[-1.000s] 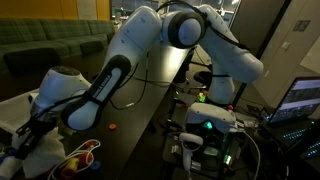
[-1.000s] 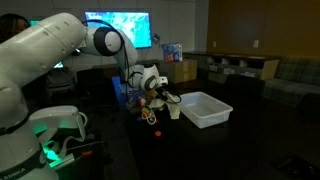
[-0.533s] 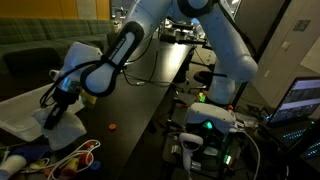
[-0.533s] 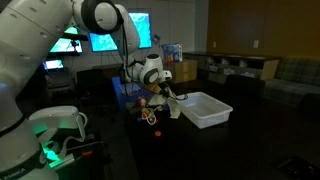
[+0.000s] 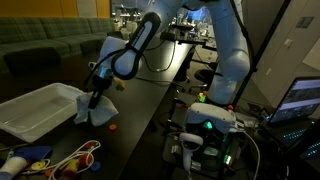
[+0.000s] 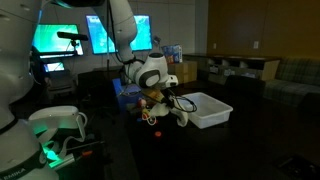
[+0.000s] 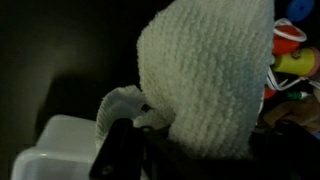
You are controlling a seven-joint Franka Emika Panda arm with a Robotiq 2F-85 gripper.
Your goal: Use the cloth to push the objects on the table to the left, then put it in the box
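I am looking at the white box [image 5: 38, 110] on the left of the table [image 5: 145, 105], with toys [image 5: 45, 160] lying nearer. Just right of the box, my gripper [image 5: 94, 100] is pinching the cloth [image 5: 102, 117] closed between its jaws, and the cloth is hanging beside the box's edge.

white nubbly cloth [image 7: 205, 75], white box [image 5: 30, 115], black table [image 5: 140, 105], red, yellow and blue objects [image 7: 289, 38].
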